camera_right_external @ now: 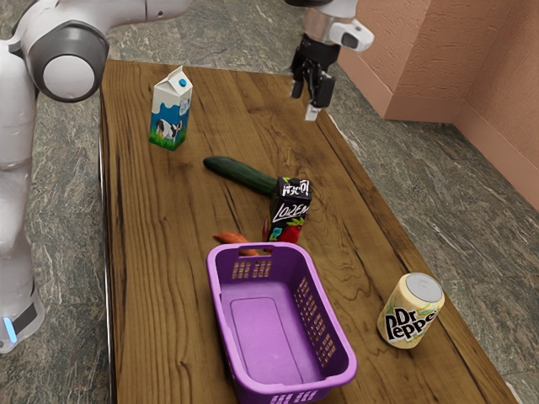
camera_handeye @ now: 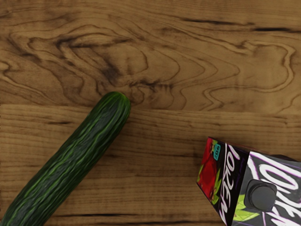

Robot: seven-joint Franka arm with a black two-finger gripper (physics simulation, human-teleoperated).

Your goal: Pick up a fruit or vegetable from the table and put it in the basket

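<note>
High over the table's far part, the gripper (camera_right_external: pixel 306 98) hangs in the exterior view with its two fingers apart and nothing between them. A dark green cucumber (camera_right_external: pixel 239 172) lies on the table, one end beside the black juice carton. An orange carrot (camera_right_external: pixel 235 243) rests close behind the purple basket (camera_right_external: pixel 221 316), partly hidden by its rim. No item shows inside the basket. From above, the wrist view has the cucumber (camera_handeye: pixel 70 162) lying diagonally, separate from the carton.
The juice carton (camera_right_external: pixel 289 210) stands between cucumber and basket; its capped top (camera_handeye: pixel 277 188) faces the wrist camera. A milk carton (camera_right_external: pixel 171 111) stands toward the exterior view's upper left, and a Dr Pepper can (camera_right_external: pixel 410 311) at the right of the basket. The wooden table (camera_right_external: pixel 160 252) carries everything.
</note>
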